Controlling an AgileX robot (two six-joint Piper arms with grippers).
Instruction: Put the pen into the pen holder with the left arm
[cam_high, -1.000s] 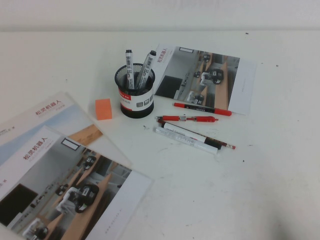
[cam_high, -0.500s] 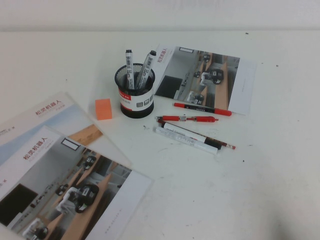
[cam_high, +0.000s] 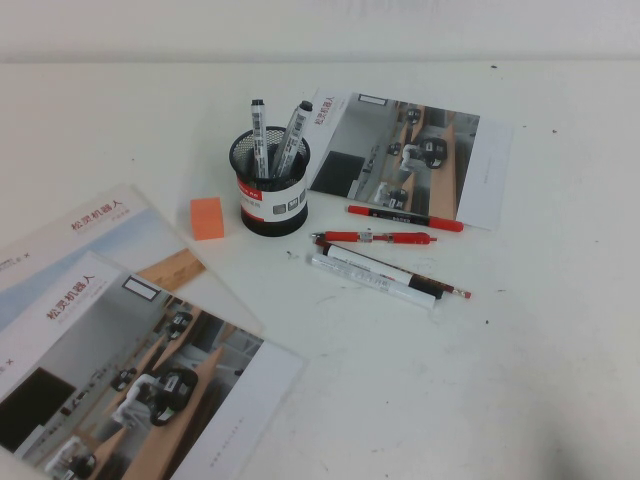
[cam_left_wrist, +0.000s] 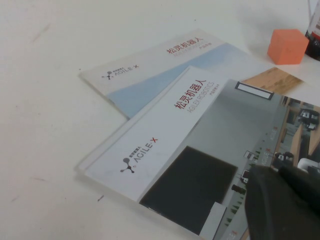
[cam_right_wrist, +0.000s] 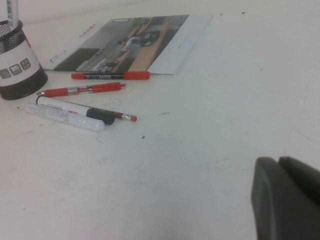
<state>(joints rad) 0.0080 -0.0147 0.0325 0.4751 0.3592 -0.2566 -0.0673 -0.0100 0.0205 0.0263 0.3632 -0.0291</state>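
Observation:
The pen holder (cam_high: 272, 190), a black mesh cup with a red-and-white band, stands at the table's middle back. Two white-barrelled markers with black text and black caps stand in it. The fatter one, the pen (cam_high: 292, 133), leans right; the other marker (cam_high: 260, 135) stands beside it. Neither gripper shows in the high view. My left gripper (cam_left_wrist: 277, 171) is shut and empty, low over the brochures at the front left. My right gripper (cam_right_wrist: 278, 162) is shut and empty over bare table at the right. The holder also shows in the right wrist view (cam_right_wrist: 17, 65).
Two red pens (cam_high: 405, 217) (cam_high: 375, 238), a slim white pen with a black cap (cam_high: 385, 270) and a clear pen (cam_high: 365, 280) lie right of the holder. An orange block (cam_high: 207, 217) sits to its left. Brochures lie at the front left (cam_high: 120, 350) and the back (cam_high: 410, 155).

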